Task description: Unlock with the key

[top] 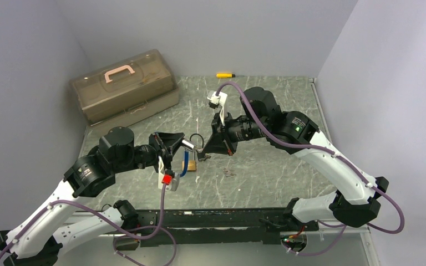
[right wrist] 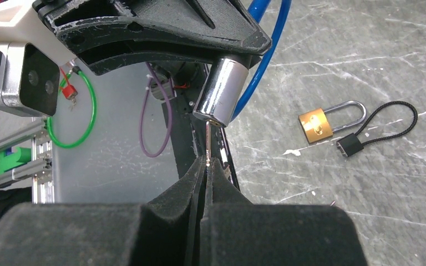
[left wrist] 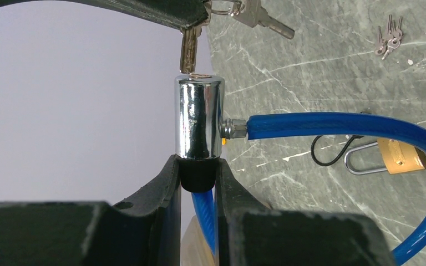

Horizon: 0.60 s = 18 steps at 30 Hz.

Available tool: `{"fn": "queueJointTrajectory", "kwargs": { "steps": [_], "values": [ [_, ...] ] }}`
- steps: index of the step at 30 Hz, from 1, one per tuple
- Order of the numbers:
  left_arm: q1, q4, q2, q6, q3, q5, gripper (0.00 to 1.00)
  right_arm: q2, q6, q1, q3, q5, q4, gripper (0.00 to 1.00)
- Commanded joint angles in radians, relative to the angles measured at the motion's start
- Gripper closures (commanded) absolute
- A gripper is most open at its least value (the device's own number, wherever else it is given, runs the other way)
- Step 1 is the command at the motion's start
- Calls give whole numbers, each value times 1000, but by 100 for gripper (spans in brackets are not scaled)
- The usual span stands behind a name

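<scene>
Grips the dark end of the chrome lock cylinder (left wrist: 198, 119) in the left gripper (left wrist: 197, 166), raised above the table (left wrist: 321, 72); pinches the key (right wrist: 207, 138) in the right gripper (right wrist: 206, 162), fingers (right wrist: 184, 188) pressed together on its head; holds the key tip at the cylinder's end face, tilted and off to one side of the keyhole; shows a blue cable (left wrist: 338, 124) leaving the cylinder's side; leaves a brass padlock (right wrist: 316, 124) and small keys (left wrist: 388, 41) lying apart on the table.
</scene>
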Motion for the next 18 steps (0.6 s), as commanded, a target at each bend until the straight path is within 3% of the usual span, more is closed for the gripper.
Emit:
{"fn": "queueJointTrajectory", "kwargs": {
  "steps": [1, 18],
  "values": [
    [-4, 71, -19, 9, 10, -10, 100, 6, 9, 3, 2, -18, 47, 100],
    [-4, 57, -23, 22, 8, -12, 100, 7, -3, 4, -21, 3, 49, 100]
  ]
}}
